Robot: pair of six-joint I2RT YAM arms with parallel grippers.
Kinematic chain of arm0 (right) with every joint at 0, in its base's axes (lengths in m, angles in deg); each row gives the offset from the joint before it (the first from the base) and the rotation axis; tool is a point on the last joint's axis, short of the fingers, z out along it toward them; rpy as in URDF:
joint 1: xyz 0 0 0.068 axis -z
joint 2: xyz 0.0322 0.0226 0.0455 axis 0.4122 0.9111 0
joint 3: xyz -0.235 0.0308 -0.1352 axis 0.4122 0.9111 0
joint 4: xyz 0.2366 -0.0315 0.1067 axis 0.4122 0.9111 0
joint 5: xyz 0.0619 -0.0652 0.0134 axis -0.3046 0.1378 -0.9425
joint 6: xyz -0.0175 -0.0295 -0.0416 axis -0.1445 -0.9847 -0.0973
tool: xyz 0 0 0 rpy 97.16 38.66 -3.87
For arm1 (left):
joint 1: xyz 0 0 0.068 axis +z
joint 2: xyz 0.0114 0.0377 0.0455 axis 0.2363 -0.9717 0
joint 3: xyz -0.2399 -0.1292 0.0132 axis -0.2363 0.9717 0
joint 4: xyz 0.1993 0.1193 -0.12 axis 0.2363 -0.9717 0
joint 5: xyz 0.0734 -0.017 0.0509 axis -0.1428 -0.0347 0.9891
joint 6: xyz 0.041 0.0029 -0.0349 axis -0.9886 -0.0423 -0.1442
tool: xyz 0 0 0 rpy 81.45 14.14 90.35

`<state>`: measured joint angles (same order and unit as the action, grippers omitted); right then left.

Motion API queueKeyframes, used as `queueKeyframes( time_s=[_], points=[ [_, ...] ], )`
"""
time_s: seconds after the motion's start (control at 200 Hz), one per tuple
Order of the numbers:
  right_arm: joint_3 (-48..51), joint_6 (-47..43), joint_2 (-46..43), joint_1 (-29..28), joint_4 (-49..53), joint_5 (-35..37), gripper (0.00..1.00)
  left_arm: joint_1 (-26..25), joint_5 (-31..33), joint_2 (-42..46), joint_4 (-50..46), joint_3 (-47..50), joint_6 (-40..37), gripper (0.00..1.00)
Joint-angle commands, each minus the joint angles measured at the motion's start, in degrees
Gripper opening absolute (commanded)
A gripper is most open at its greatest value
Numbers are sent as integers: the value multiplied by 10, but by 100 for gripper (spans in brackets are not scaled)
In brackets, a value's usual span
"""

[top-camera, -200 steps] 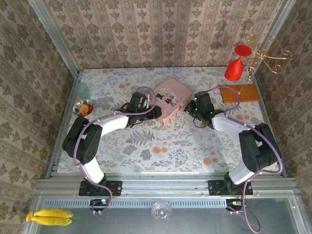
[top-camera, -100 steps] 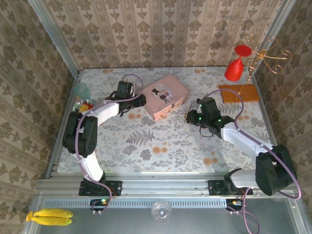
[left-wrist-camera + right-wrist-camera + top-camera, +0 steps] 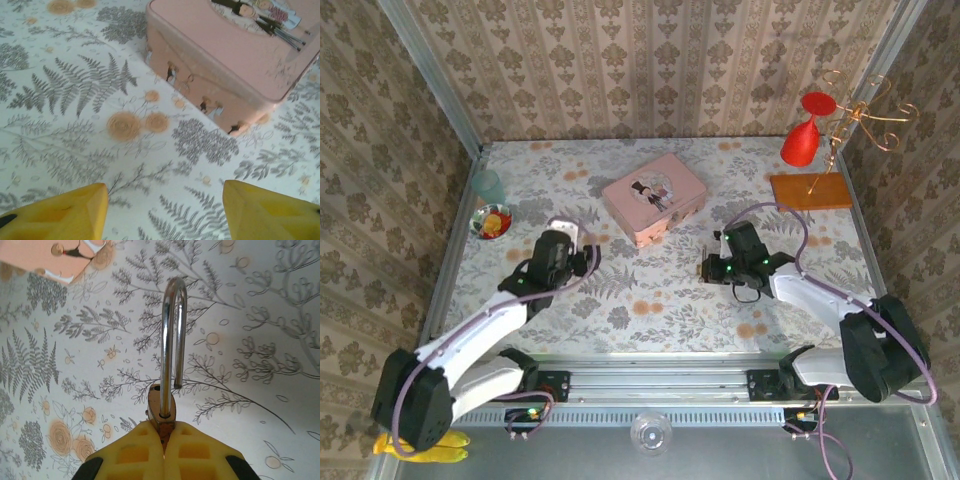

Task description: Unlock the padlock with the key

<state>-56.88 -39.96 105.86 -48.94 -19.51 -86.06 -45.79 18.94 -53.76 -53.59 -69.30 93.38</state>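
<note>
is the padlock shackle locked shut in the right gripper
No, the padlock held in the right gripper has its shackle's short leg hanging free of the body.

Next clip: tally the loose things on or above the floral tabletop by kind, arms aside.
Tins: 1 (pink tin)
Padlocks: 1 (padlock, gripped in the right pincer)
Drinking vessels: 2 (teal cup, red goblet)
Bowls: 1 (fruit bowl)
Stands: 1 (wire stand)
Total: 6

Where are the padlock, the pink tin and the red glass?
padlock [image 3: 161, 411], right wrist view, brass body.
pink tin [image 3: 653, 197], top view, lid centre.
red glass [image 3: 799, 147], top view, bowl.
</note>
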Motion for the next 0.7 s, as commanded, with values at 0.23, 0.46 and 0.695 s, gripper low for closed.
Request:
queueKeyframes(
  time_s=[0.23, 0.46, 0.695],
  points=[
    [-24, -38, 93, -20, -46, -38, 0, 9, 50, 142, 44, 74, -61, 70],
    [-53, -68, 135, -20, -11, -47, 0, 39, 21, 149, 57, 84, -43, 77],
    [-61, -76, 146, -16, 7, -36, 8, 72, 30, 175, 55, 92, -47, 84]
  ],
)
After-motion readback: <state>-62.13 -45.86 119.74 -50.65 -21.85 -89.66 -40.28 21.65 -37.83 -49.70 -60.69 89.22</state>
